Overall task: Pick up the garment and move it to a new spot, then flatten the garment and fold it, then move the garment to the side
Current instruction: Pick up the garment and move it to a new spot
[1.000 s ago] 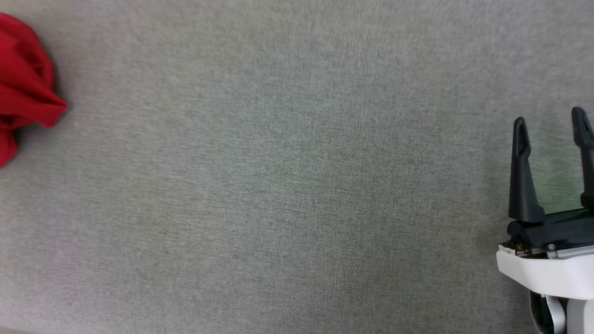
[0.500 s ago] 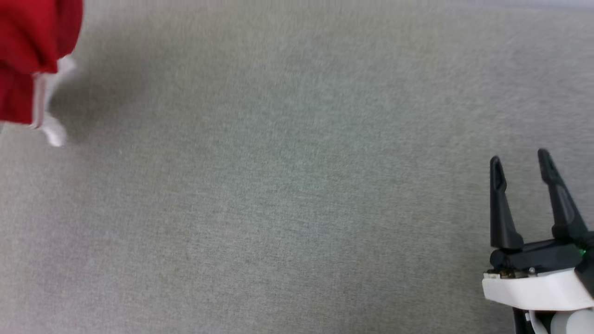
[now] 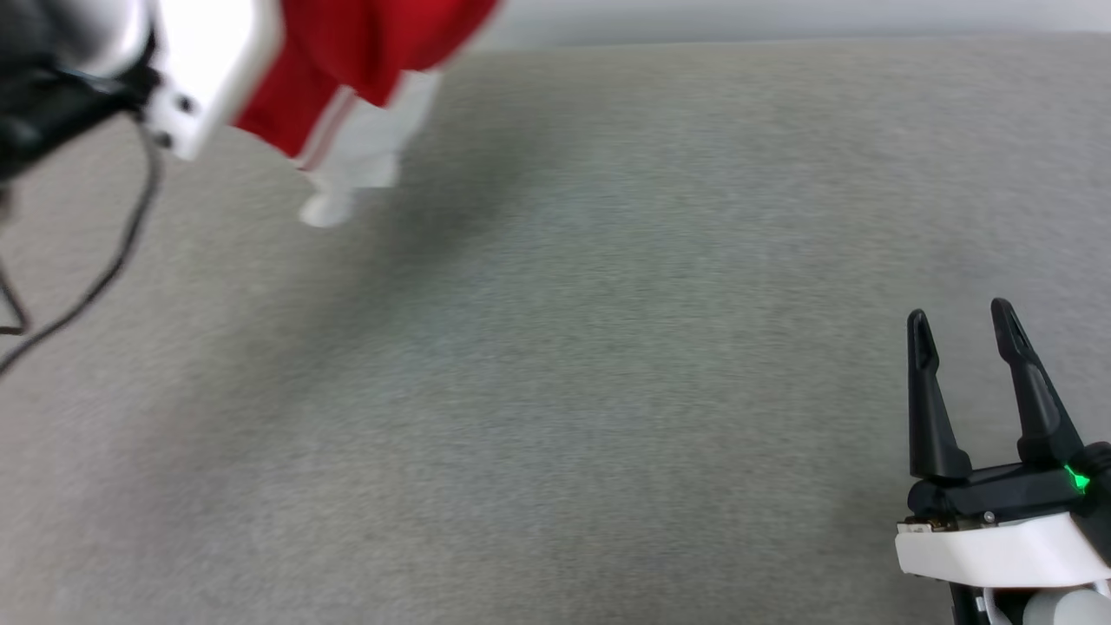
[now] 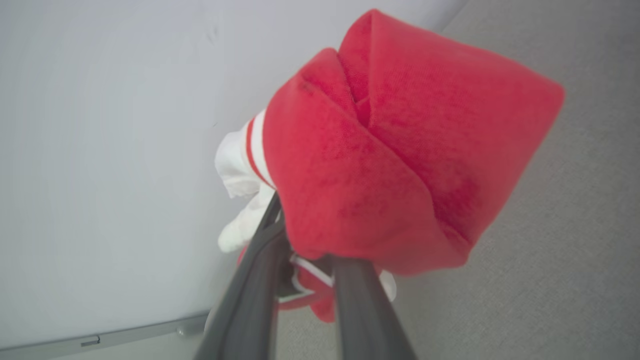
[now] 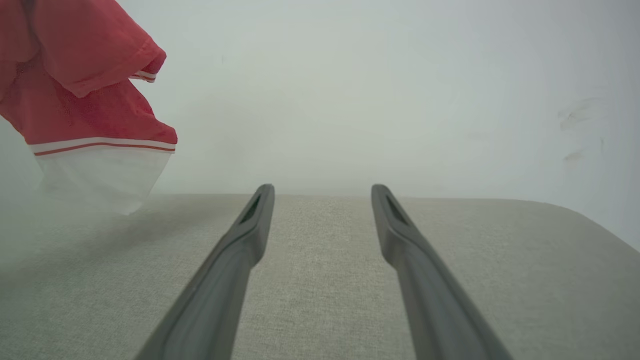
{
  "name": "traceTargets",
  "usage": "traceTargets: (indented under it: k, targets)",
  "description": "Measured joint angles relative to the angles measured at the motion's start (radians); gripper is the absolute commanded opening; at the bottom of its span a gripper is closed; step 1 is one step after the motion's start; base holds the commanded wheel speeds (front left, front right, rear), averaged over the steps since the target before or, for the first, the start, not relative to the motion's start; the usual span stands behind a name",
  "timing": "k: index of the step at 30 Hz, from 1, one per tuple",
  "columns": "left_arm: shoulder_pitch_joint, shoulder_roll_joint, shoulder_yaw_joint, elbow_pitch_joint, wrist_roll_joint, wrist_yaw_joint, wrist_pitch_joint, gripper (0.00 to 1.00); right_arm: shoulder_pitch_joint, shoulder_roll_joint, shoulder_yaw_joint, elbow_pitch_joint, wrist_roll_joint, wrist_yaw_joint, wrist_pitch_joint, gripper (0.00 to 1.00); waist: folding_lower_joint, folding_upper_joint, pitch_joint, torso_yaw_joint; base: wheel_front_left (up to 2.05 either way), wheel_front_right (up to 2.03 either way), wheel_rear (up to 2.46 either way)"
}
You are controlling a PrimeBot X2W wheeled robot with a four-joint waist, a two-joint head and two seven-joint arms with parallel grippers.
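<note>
The garment [image 4: 400, 165], red with a white sleeve and red-white stripe trim, hangs bunched in the air with my left gripper [image 4: 305, 255] shut on it; the fabric covers the fingertips. In the head view the garment [image 3: 347, 61] dangles at the top left beside my left arm's white wrist housing [image 3: 208, 69], its white sleeve [image 3: 364, 165] lowest, above the grey surface. My right gripper [image 3: 961, 319] stands open at the lower right, far from the cloth, nothing between its fingers. The right wrist view has the garment [image 5: 85, 90] hanging at its upper left, off the surface.
A grey fabric-covered table [image 3: 608, 391] spreads under everything, with a pale wall [image 5: 400, 100] behind its far edge. A black cable [image 3: 113, 252] loops down from my left arm at the left side of the head view.
The head view has shifted. The garment, at the left edge before, now hangs further right near the top with my left wrist beside it and its white sleeve dangling. The right gripper stays open.
</note>
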Motion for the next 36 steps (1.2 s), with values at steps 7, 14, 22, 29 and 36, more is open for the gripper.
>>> traceTargets:
  k: [7,14,22,29,36]
  targets:
    - [0.006,-0.108,-0.107,-0.037,-0.008,0.0,-0.039,0.0,0.01,0.0,0.006,0.01,0.022,0.0,0.0,1.0,0.0,0.0,0.0,-0.118,0.0,0.0,0.0]
    - [0.104,-0.19,-0.234,-0.044,-0.022,0.0,-0.083,0.0,0.015,0.0,-0.003,0.01,0.032,0.0,0.0,1.0,0.0001,0.0,0.033,-0.208,0.0,0.0,0.0]
    - [0.261,-0.268,-0.364,0.031,-0.039,0.0,-0.129,0.0,-0.009,0.0,0.001,0.007,0.04,0.0,0.0,1.0,0.0001,0.0,0.113,-0.241,0.0,0.0,0.0]
    - [0.398,-0.316,-0.357,0.028,0.034,0.003,-0.071,0.0,-0.028,0.0,0.0,0.004,0.038,0.0,0.0,1.0,0.0001,0.0,0.154,-0.236,0.0,0.0,0.0]
    - [0.416,-0.334,-0.378,0.061,0.061,0.0,-0.231,1.0,-0.024,0.0,-0.008,0.015,0.026,0.0,0.0,1.0,0.0002,0.0,0.116,-0.211,0.0,0.0,0.0]
